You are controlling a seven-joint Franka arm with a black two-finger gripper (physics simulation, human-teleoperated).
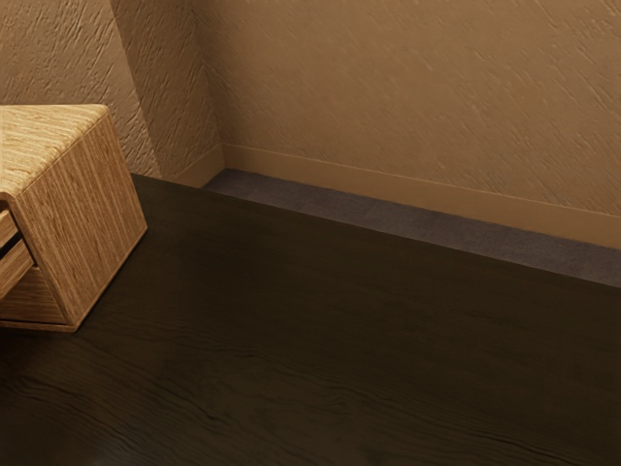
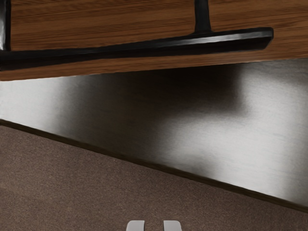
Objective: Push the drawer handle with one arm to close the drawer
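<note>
Closing push: looks like the step in hand; the drawer [image 1: 13, 269] sits at the far left of the exterior view, just below mid-height, and seems to jut from the cabinet [image 1: 82, 223].
Handle: the black bar [image 2: 144, 48] stands off the wooden front [image 2: 106, 21] in the wrist view, one end running past its post [image 2: 202, 17].
End effector: the fingertips [image 2: 135, 225] stand a little apart, nothing between them, and appear clear of the bar.
Slip risk: with that gap, a narrow bar could meet one fingertip alone or slide between the two; bringing them together first would make a firmer pusher.
Height risk: if the hand travels too low, it could pass beneath the bar and press the wood, or scrape the bench [image 2: 250, 130]; too high, and it may ride over the bar.
Off-centre risk: a shove on the overhanging end, beyond the post, could twist the drawer in its runners and jam it partway.
Angle risk: the bar lies slanted against the hand, so a push not square to the front could skid along the smooth metal.
Snag risk: a fingertip caught behind the bar could drag the drawer outward on any retreat.
Cabinet risk: pushing on after the drawer seats, or against a stuck runner, could shift the whole box across the bench.
</note>
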